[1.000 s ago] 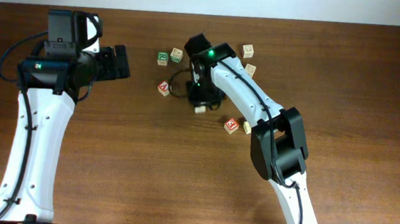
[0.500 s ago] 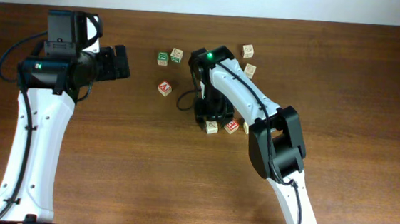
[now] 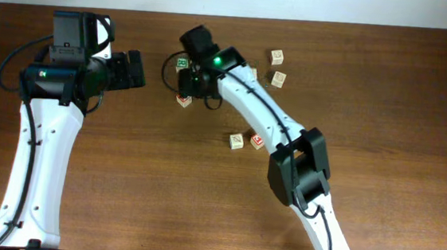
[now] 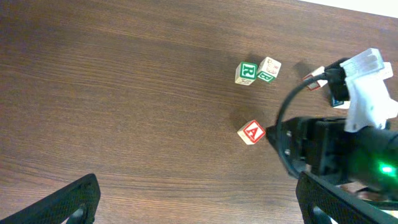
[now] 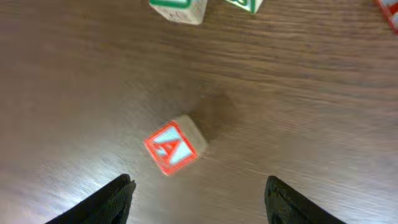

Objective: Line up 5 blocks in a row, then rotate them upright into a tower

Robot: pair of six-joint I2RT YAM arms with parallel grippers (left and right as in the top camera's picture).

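As my right pincer (image 5: 205,199) is hovering wide over the ungripped "A" block (image 5: 174,146), left pincer (image 4: 208,205) idling wide, I am judging rotations unfinished.

Table (image 3: 122,197): dark brown wood, fine grain running lengthwise, matte finish. Pale wall strip (image 3: 297,3) along far edge in overhead view; same strip visible at top right corner in left wrist view. Soft whitish glare patch (image 5: 74,180) on tabletop, right wrist view, lower left.
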